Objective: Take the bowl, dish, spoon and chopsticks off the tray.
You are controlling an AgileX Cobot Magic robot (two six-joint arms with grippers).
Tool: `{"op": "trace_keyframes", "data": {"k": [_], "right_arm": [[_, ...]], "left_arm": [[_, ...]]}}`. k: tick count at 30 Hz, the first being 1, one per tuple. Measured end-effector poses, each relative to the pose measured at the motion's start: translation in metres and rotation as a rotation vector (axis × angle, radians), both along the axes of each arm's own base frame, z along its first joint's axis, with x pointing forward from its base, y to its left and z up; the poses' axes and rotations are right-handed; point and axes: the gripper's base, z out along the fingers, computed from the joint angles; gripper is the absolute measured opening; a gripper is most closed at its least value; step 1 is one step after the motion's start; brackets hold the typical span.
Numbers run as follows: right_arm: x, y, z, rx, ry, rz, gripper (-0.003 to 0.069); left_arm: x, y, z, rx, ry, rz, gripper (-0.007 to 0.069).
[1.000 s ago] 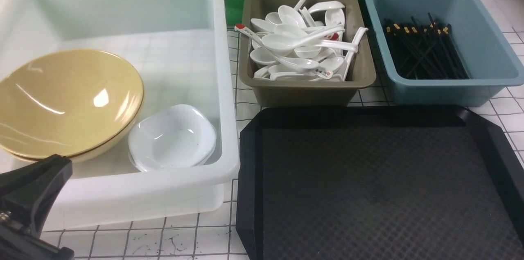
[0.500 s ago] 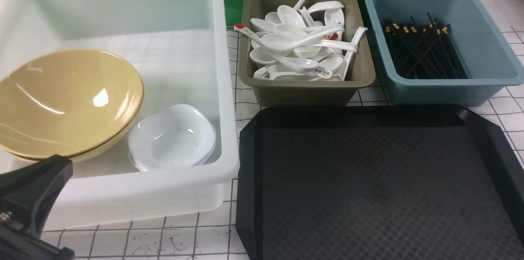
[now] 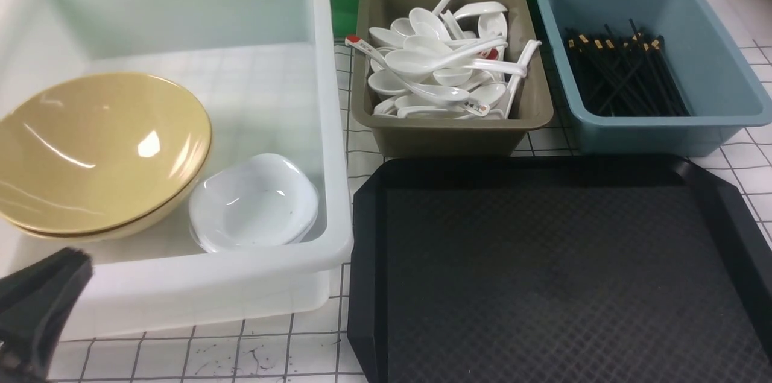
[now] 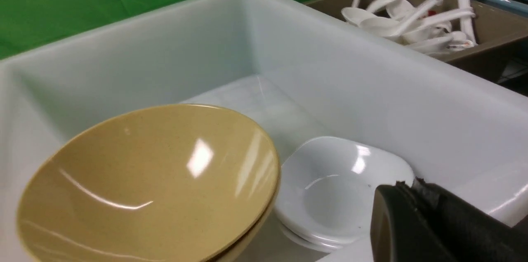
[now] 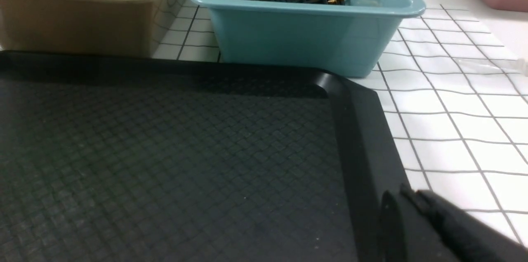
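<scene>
Black diamond-textured plastic tray (image 3: 561, 274) bare, both grippers clenched on nothing.
Glossy mustard-yellow bowl (image 3: 96, 151) touches small white dish (image 3: 253, 205) inside translucent white tub (image 3: 181, 286); left gripper (image 3: 66, 262) at its near-left corner.

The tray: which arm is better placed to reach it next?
Probably the right: the right gripper sits shut at the tray rim, while the left gripper is at the white tub.

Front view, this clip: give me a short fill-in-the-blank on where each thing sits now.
1. The bowl rests inside the ____ tub.
2. The dish lies beside the bowl, on its ____ side.
3. The chopsticks lie in the ____ tub.
4. The tray carries ____ of the tableware.

Missing words: white; right; blue; none
</scene>
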Motion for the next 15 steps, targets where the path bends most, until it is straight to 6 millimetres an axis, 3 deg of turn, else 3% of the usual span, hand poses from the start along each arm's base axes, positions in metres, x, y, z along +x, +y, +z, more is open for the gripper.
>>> {"op": "trace_keyframes", "data": {"k": [6,12,15], "right_arm": [[0.0,0.0,0.0,0.0,0.0,0.0,0.0048],[0.0,0.0,0.0,0.001,0.0,0.0,0.0048],[0.0,0.0,0.0,0.001,0.0,0.0,0.005]], "left_arm": [[-0.009,0.01,-0.026,-0.1,-0.023,0.159,-0.0013],[-0.01,0.013,-0.071,-0.111,0.144,0.241,-0.0013],[-0.01,0.014,-0.073,-0.11,0.161,0.243,-0.0013]]}}
